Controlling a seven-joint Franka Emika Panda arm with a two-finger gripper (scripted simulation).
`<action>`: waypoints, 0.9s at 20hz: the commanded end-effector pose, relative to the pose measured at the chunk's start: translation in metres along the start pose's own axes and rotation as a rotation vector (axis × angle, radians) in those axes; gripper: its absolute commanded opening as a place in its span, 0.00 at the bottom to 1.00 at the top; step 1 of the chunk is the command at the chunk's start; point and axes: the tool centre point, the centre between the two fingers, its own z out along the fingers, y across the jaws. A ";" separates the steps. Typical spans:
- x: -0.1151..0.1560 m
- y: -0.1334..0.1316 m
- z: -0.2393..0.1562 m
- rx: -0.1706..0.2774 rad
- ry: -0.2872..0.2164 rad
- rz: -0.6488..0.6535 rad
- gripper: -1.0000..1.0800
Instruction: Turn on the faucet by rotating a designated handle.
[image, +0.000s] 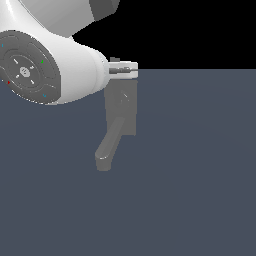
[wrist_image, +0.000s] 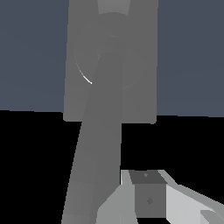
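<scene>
The faucet (image: 120, 110) is a dull grey fixture with a flat rectangular back plate (wrist_image: 140, 87). Its handle ends in a rounded tip. In the wrist view the handle (wrist_image: 96, 162), a thin flat grey bar, runs from the round hub (wrist_image: 111, 50) out toward the camera. My gripper (image: 131, 70) hovers at the plate's upper edge in the exterior view. Seen from the wrist, the gripper (wrist_image: 146, 194) sits close beside the handle's outer end. Its fingers look pressed together with nothing between them. Touch with the handle cannot be confirmed.
A plain blue-grey floor (image: 200, 175) spreads around the faucet. The arm's big white link (image: 55, 65) fills the upper part of the exterior view's left and hides what lies behind it.
</scene>
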 end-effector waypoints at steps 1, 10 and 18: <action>-0.021 -0.021 0.009 0.020 -0.038 0.009 0.00; -0.003 -0.035 0.004 0.005 -0.015 0.005 0.00; -0.003 -0.070 0.007 0.014 -0.031 0.008 0.00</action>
